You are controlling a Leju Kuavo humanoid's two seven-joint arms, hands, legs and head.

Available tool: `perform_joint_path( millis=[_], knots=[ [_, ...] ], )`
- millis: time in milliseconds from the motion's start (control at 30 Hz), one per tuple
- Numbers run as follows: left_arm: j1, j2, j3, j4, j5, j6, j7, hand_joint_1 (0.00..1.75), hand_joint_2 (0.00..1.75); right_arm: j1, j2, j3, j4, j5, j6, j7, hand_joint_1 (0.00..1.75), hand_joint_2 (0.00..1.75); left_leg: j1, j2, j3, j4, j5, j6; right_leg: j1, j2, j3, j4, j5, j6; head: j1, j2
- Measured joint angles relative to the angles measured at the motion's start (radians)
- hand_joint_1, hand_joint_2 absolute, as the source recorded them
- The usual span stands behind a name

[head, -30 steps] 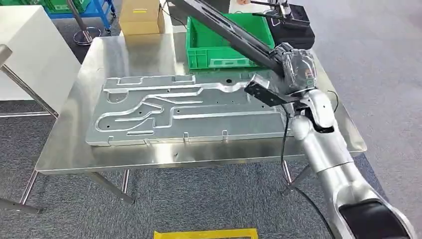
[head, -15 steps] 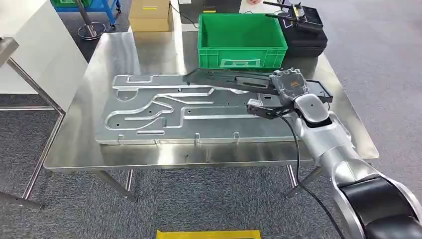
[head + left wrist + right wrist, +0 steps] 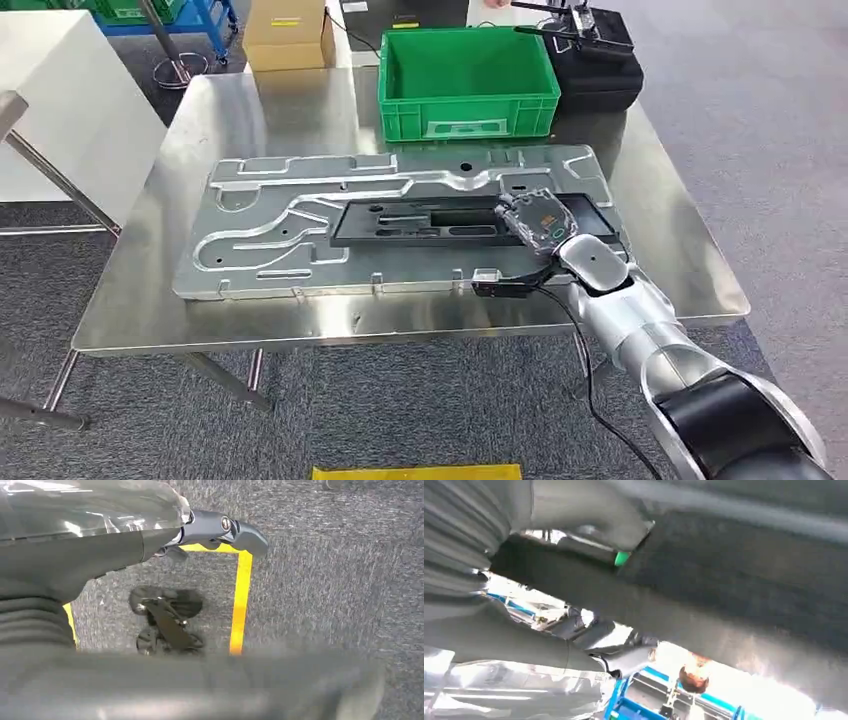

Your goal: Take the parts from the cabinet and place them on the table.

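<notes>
One part in hand: a long black plastic frame (image 3: 440, 220), the task's piece.
Steel table (image 3: 140, 300): the drop-off surface, so the load ends up here.
Stamped metal panel (image 3: 290, 225): lies flat along the table, giving a broad bed.
Black frame position: flat on the panel, lengthwise, right of its middle, likely so it cannot tip.
Green crate (image 3: 465, 75): behind the panel, apart from the frame.
Right hand (image 3: 538, 218): wrapped around the frame's right end, gripping it, probably steadying it before letting go.
Left hand (image 3: 220, 529): hangs over the carpet, fingers curled, holding nothing.
</notes>
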State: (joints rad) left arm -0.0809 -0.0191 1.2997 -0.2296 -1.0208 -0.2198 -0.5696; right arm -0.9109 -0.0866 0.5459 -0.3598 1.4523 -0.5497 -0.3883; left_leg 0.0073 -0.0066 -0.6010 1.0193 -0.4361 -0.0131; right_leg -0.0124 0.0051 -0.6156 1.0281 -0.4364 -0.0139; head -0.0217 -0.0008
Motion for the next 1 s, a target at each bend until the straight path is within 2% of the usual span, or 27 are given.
perform_joint_path(
  millis=[33,100,133,167,200,233,300,333,367,400,467,500,533,567,600,633,667,700,733,800,833,867,900,933,1000],
  knots=[
    [-0.002,0.000,-0.002,0.000,-0.005,0.005,0.002,0.00,1.75,0.000,0.002,0.001,0.002,-0.005,-0.001,-0.001,0.00,0.00,-0.004,0.000,0.004,-0.009,0.001,0.003,0.003,0.001,-0.002,0.001,0.000,0.005,0.000,0.000],
    [0.001,0.000,-0.006,0.000,-0.008,0.016,0.006,0.00,1.75,0.002,0.007,0.003,0.006,-0.016,-0.002,-0.009,0.00,0.00,-0.007,-0.001,0.003,-0.006,0.001,0.009,-0.001,0.001,0.000,-0.003,0.002,0.015,0.000,0.000],
    [0.001,0.001,-0.007,0.000,-0.010,0.022,0.007,0.00,0.00,0.003,0.010,0.005,0.007,-0.020,-0.003,-0.012,0.00,0.00,-0.007,0.000,0.005,-0.012,0.005,0.015,0.000,0.001,0.003,-0.007,0.004,0.022,0.000,0.000],
    [0.001,0.000,-0.008,0.000,-0.013,0.024,0.007,0.00,0.00,0.003,0.010,0.005,0.007,-0.027,-0.003,-0.015,0.00,0.00,0.006,0.003,0.013,-0.028,0.015,0.024,0.001,0.000,0.002,-0.003,-0.003,0.028,0.001,0.000],
    [0.000,0.000,-0.010,0.000,-0.016,0.027,0.007,0.00,0.00,0.002,0.010,0.005,0.008,-0.035,-0.004,-0.016,0.00,0.00,0.004,0.002,0.015,-0.033,0.017,0.028,0.002,0.000,-0.008,0.024,-0.026,0.030,0.002,0.000],
    [-0.002,0.000,-0.011,0.000,-0.016,0.029,0.012,0.00,0.00,0.002,0.011,0.005,0.008,-0.045,-0.006,-0.016,0.00,0.00,0.004,0.003,0.015,-0.033,0.018,0.033,0.000,0.000,-0.034,0.084,-0.064,0.030,0.002,0.000],
    [0.000,0.000,-0.011,0.000,-0.016,0.033,0.018,0.00,0.00,0.009,0.011,0.005,0.010,-0.069,-0.010,-0.019,0.00,0.00,0.003,0.002,0.014,-0.032,0.017,0.034,-0.001,0.000,-0.111,0.251,-0.141,0.034,0.002,0.000],
    [0.000,0.000,-0.011,0.000,-0.016,0.034,0.019,0.00,0.00,0.016,0.011,0.003,0.011,-0.082,-0.015,-0.021,0.00,0.00,0.003,0.002,0.013,-0.031,0.017,0.034,-0.001,-0.001,-0.137,0.303,-0.153,0.036,0.002,0.000],
    [0.001,0.000,-0.011,0.000,-0.016,0.034,0.020,0.00,0.00,0.021,0.011,0.000,0.011,-0.091,-0.020,-0.024,0.00,0.00,0.003,0.001,0.014,-0.030,0.017,0.033,-0.003,-0.001,-0.137,0.301,-0.137,0.037,0.002,0.000],
    [0.002,0.000,-0.011,0.000,-0.016,0.034,0.020,0.00,0.00,0.022,0.011,-0.002,0.011,-0.097,-0.023,-0.028,0.00,0.00,0.003,0.001,0.014,-0.028,0.015,0.031,-0.004,-0.002,-0.116,0.254,-0.103,0.037,0.002,0.000],
    [0.001,-0.001,-0.012,0.000,-0.016,0.034,0.022,0.00,0.00,0.019,0.011,-0.005,0.010,-0.103,-0.025,-0.031,0.00,0.00,0.004,0.000,0.014,-0.018,0.008,0.023,-0.007,-0.005,-0.028,0.080,-0.015,0.034,0.002,0.000],
    [0.001,-0.001,-0.012,0.000,-0.016,0.034,0.022,0.00,0.00,0.018,0.012,-0.007,0.010,-0.107,-0.025,-0.032,0.00,0.00,0.003,0.000,0.012,-0.011,0.003,0.018,-0.008,-0.005,0.002,0.012,-0.009,0.032,0.003,0.000],
    [-0.001,-0.001,-0.012,0.000,-0.016,0.036,0.022,0.00,0.00,0.017,0.015,-0.008,0.010,-0.115,-0.026,-0.036,0.00,0.00,-0.004,-0.001,0.005,-0.004,0.000,0.013,0.001,-0.003,0.004,0.009,-0.015,0.029,0.003,0.000],
    [-0.001,0.000,-0.012,0.000,-0.016,0.036,0.022,0.00,0.00,0.020,0.018,-0.010,0.010,-0.134,-0.031,-0.047,0.00,0.00,-0.003,-0.001,0.003,-0.005,0.000,0.009,-0.003,-0.001,0.000,0.012,-0.013,0.021,0.000,0.000],
    [0.000,-0.001,-0.012,0.000,-0.016,0.035,0.022,0.00,0.00,0.025,0.020,-0.017,0.006,-0.163,-0.039,-0.072,0.00,0.00,-0.004,-0.001,0.004,-0.005,0.001,0.006,0.000,-0.001,-0.001,0.012,-0.012,0.018,0.001,0.000],
    [0.001,-0.001,-0.012,0.000,-0.016,0.033,0.022,0.00,0.00,0.030,0.022,-0.033,-0.001,-0.218,-0.048,-0.115,0.00,0.00,-0.002,-0.001,0.005,-0.008,0.003,0.001,0.002,0.000,-0.002,0.013,-0.012,0.012,0.001,0.000],
    [0.001,-0.001,-0.012,0.000,-0.016,0.031,0.022,0.00,0.00,0.034,0.028,-0.054,-0.013,-0.286,-0.050,-0.164,0.00,0.00,-0.002,-0.001,0.005,-0.005,-0.001,-0.005,-0.003,-0.001,-0.001,0.007,-0.008,0.004,0.002,0.000],
    [0.003,-0.001,-0.012,0.000,-0.016,0.031,0.022,0.00,0.00,0.038,0.035,-0.072,-0.028,-0.347,-0.049,-0.207,0.00,0.00,0.001,0.001,-0.001,0.010,-0.017,-0.010,-0.005,0.000,0.002,0.005,-0.007,-0.001,0.001,0.000],
    [0.001,-0.001,-0.012,0.000,-0.015,0.030,0.022,0.00,0.00,0.044,0.045,-0.096,-0.057,-0.431,-0.041,-0.260,0.00,0.00,0.001,0.001,-0.020,0.057,-0.049,-0.016,-0.006,0.000,0.002,0.005,-0.007,-0.009,0.000,0.000],
    [-0.002,-0.001,-0.012,0.000,-0.011,0.030,0.023,0.00,0.00,0.075,0.053,-0.115,-0.137,-0.586,-0.009,-0.296,0.00,0.00,0.003,0.001,-0.090,0.209,-0.121,-0.021,-0.002,-0.001,0.003,0.005,-0.008,-0.012,0.000,0.000],
    [-0.002,-0.001,-0.012,0.000,-0.006,0.030,0.024,0.00,0.00,0.101,0.052,-0.115,-0.180,-0.675,0.011,-0.302,0.00,0.00,0.003,0.001,-0.126,0.283,-0.147,-0.022,0.000,-0.001,0.003,0.005,-0.009,-0.013,0.000,0.000],
    [0.000,-0.001,-0.012,0.001,0.001,0.030,0.024,0.00,0.00,0.134,0.047,-0.115,-0.258,-0.790,0.036,-0.304,0.00,0.00,0.003,0.001,-0.143,0.316,-0.150,-0.021,0.002,-0.002,0.003,0.006,-0.010,-0.014,0.000,0.000],
    [0.004,-0.002,-0.011,0.001,0.006,0.030,0.025,0.00,0.00,0.175,0.038,-0.114,-0.369,-0.918,0.054,-0.304,0.00,0.00,0.003,0.001,-0.136,0.297,-0.127,-0.018,0.004,-0.002,0.005,0.006,-0.011,-0.015,0.000,0.000],
    [0.006,-0.002,-0.009,0.001,0.012,0.028,0.024,0.00,0.00,0.213,0.026,-0.114,-0.469,-1.006,0.058,-0.304,0.00,0.00,0.003,0.001,-0.106,0.234,-0.087,-0.013,0.005,-0.002,0.007,0.006,-0.013,-0.015,0.000,0.000],
    [0.006,-0.002,-0.003,0.001,0.027,0.016,0.018,0.00,0.00,0.303,-0.006,-0.118,-0.701,-1.133,0.039,-0.306,0.00,0.00,0.000,-0.001,-0.018,0.058,-0.002,0.004,0.008,-0.001,0.017,0.005,-0.018,-0.012,0.000,0.000]
  ],
)
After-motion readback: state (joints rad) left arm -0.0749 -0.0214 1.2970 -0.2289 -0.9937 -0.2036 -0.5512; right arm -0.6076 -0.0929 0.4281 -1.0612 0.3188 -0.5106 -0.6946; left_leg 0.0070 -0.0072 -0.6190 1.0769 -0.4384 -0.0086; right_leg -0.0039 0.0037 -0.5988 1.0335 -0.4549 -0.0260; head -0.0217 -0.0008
